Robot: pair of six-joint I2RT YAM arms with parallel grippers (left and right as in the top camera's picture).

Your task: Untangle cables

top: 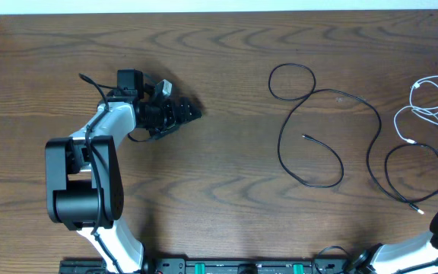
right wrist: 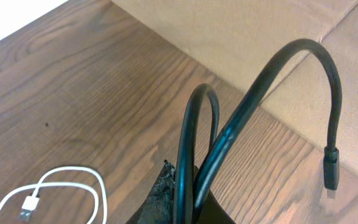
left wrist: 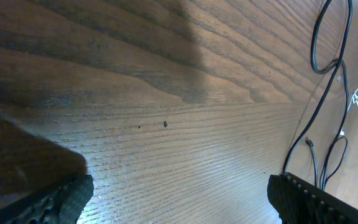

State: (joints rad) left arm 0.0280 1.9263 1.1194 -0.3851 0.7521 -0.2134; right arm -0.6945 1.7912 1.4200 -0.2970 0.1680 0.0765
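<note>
Thin black cord [top: 331, 91] and shorter white cord [top: 428, 113] lie looped on the wood-grain counter [top: 226, 190], right side.
Left gripper [left wrist: 185, 202] is spread wide over grained wood, well apart from them; right gripper [right wrist: 182, 205] is pinched on a raised black cord loop.

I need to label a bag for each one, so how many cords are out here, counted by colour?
black cord: 1, as far as its loops can be traced
white cord: 1
total: 2
</note>
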